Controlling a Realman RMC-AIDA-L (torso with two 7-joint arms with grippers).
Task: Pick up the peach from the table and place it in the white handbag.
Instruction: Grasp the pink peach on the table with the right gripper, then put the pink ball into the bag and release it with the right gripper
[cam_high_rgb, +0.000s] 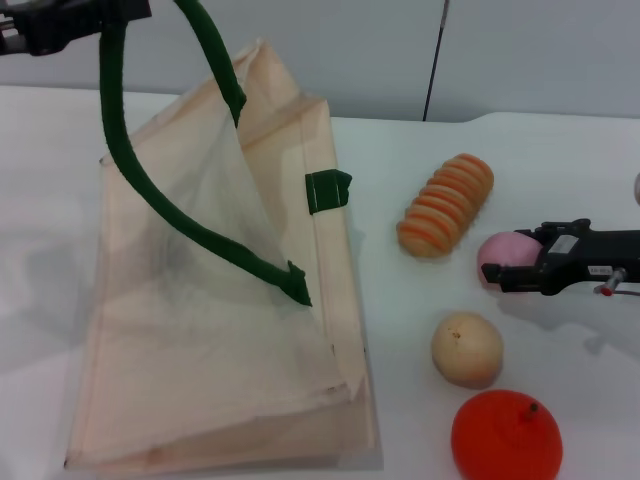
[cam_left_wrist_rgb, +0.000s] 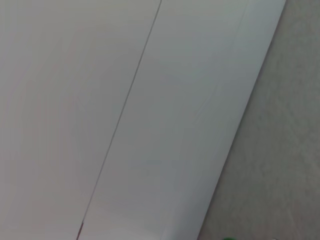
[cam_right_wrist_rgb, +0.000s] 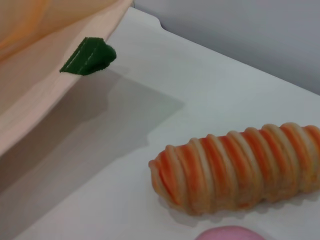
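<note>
The white handbag (cam_high_rgb: 220, 330) lies on the table's left half, its mouth pulled up by one dark green handle (cam_high_rgb: 150, 190). At the top left corner my left gripper (cam_high_rgb: 112, 25) is shut on that handle, high above the bag. The pale-pink peach (cam_high_rgb: 500, 256) rests on the table at the right, and its top edge also shows in the right wrist view (cam_right_wrist_rgb: 227, 234). My right gripper (cam_high_rgb: 515, 258) reaches in from the right edge, open, with one finger on each side of the peach. A second green handle end (cam_high_rgb: 327, 190) sticks out at the bag's right side.
An orange-and-cream ribbed roll (cam_high_rgb: 447, 205) lies just behind the peach, between it and the bag. A tan round fruit (cam_high_rgb: 467, 348) and a larger red-orange fruit (cam_high_rgb: 506, 437) sit in front of the peach. The left wrist view shows pale panels, a grey surface and a bit of green at the bottom edge.
</note>
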